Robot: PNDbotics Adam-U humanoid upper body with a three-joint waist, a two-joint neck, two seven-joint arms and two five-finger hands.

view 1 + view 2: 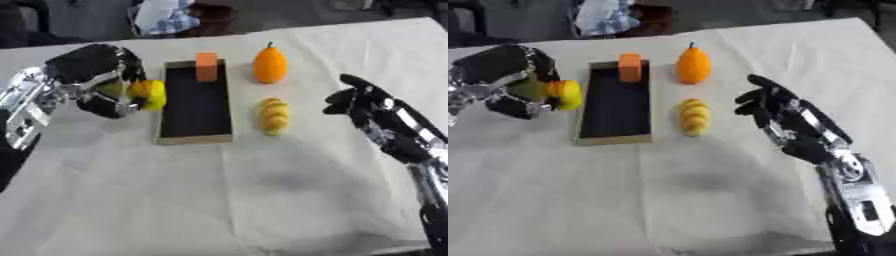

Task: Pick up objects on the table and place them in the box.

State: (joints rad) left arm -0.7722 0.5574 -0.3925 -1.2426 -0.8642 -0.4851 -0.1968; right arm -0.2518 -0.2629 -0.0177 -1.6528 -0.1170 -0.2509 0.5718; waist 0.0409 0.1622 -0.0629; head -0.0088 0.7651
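A shallow dark box (195, 102) with a tan rim lies on the white cloth. An orange block (206, 66) stands at its far end. My left hand (96, 80) hovers just left of the box, fingers curled round a yellow object (149, 94); a greenish piece (110, 87) shows inside the grip. Right of the box sit an orange pear-shaped fruit (269, 64) and, nearer, a pale yellow ridged piece (274, 116). My right hand (776, 107) floats open to the right of that yellow piece, apart from it.
White cloth (262, 190) covers the table, with wide bare room in front of the box. Beyond the far table edge lie a crumpled bluish-white bundle (166, 17) and dark shapes.
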